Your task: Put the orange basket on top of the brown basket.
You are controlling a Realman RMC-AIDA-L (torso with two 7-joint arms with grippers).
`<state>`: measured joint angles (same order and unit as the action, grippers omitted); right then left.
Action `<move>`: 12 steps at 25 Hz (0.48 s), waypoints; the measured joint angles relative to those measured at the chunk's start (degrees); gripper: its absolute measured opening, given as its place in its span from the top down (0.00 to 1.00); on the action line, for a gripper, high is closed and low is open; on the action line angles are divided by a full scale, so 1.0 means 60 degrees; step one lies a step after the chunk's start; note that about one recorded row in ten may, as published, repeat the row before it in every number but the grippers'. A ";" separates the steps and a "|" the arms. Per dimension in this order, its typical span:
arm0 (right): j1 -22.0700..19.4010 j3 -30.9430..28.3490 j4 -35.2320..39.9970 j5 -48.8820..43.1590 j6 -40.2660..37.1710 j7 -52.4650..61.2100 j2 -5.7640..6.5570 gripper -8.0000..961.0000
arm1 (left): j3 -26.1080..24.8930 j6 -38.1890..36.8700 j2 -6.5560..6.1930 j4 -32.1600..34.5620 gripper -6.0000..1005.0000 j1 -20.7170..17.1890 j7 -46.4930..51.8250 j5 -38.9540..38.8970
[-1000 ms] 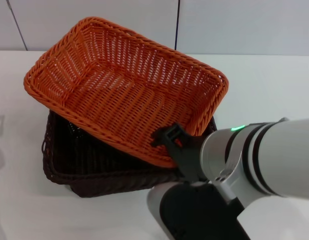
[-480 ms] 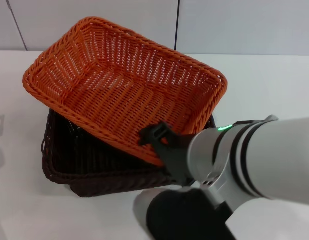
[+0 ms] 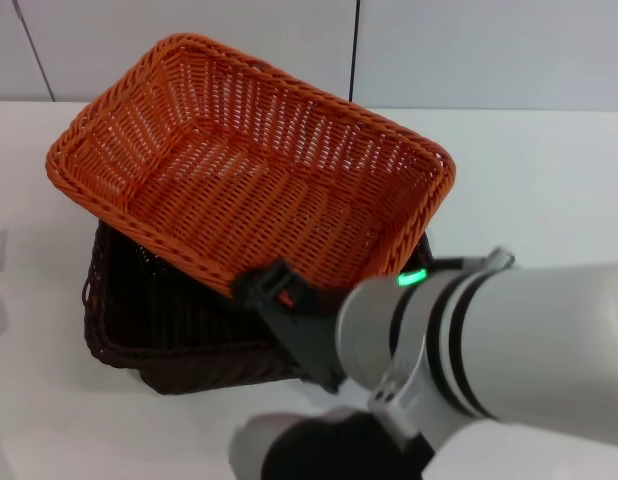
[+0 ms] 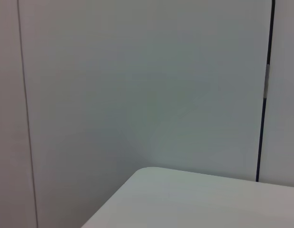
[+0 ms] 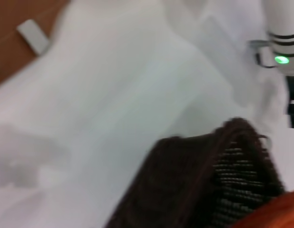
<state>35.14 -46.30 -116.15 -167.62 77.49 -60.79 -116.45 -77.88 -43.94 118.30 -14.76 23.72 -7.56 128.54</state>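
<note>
Inspection of the white table (image 3: 549, 180): the bright orange rectangular woven wicker basket (image 3: 251, 176) sits on top of the very dark brown rectangular woven wicker basket (image 3: 159, 320). The orange basket is skewed relative to the one beneath and tilted, its far-left corner riding high and overhanging. The brown basket's near and left walls show below it. Both containers appear empty; the orange basket's woven floor is bare, and the brown basket's interior is mostly covered.

The right gripper (image 3: 274, 300) is at the orange basket's near rim, at the end of a large white and black arm filling the near right of the head view. Whether its claw is open or closed cannot be told. The right wrist view shows the brown basket's corner (image 5: 218, 185) against the table.

The left gripper is partly seen at the right edge of the right wrist view; its wrist camera faces a grey wall panel (image 4: 137, 85) and a table corner
</note>
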 joint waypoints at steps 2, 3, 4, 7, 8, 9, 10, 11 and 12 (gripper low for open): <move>-0.0075 -0.0162 0.0016 -0.0001 -0.0422 -0.0018 0.0043 0.33 | -0.0005 0.0000 0.0000 0.0000 0.21 -0.0009 0.0000 -0.0003; -0.0075 -0.0162 0.0016 -0.0001 -0.0422 -0.0018 0.0043 0.33 | -0.0005 0.0000 0.0000 0.0000 0.21 -0.0009 0.0000 -0.0003; -0.0117 -0.0228 0.0023 -0.0001 -0.0600 -0.0026 0.0059 0.33 | -0.0014 0.0000 0.0000 0.0000 0.21 -0.0014 0.0000 -0.0003; -0.0491 -0.0908 0.0138 0.0002 -0.1769 -0.0159 0.0073 0.33 | -0.0026 0.0000 -0.0002 0.0000 0.21 -0.0015 0.0000 -0.0014; -0.0491 -0.0908 0.0138 0.0002 -0.1769 -0.0159 0.0073 0.33 | -0.0027 -0.0001 -0.0005 0.0000 0.21 -0.0015 0.0000 -0.0017; -0.0604 -0.1152 0.0168 0.0000 -0.2127 -0.0235 0.0075 0.33 | -0.0028 -0.0002 -0.0009 0.0000 0.21 -0.0015 0.0000 -0.0021; -0.0945 -0.1768 0.0204 0.0006 -0.3038 -0.0365 0.0073 0.33 | -0.0028 -0.0002 -0.0009 0.0000 0.21 -0.0015 0.0000 -0.0021; -0.0945 -0.1768 0.0204 0.0006 -0.3038 -0.0365 0.0073 0.33 | -0.0028 -0.0002 -0.0009 0.0000 0.21 -0.0015 0.0000 -0.0021; -0.1474 -0.2332 0.0229 0.0015 -0.4293 -0.0223 0.0045 0.33 | -0.0029 -0.0012 -0.0012 -0.0003 0.21 -0.0010 0.0000 -0.0021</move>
<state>26.30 -60.29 -114.78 -167.53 51.73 -62.13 -116.18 -78.05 -44.01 118.23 -14.78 23.66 -7.56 128.41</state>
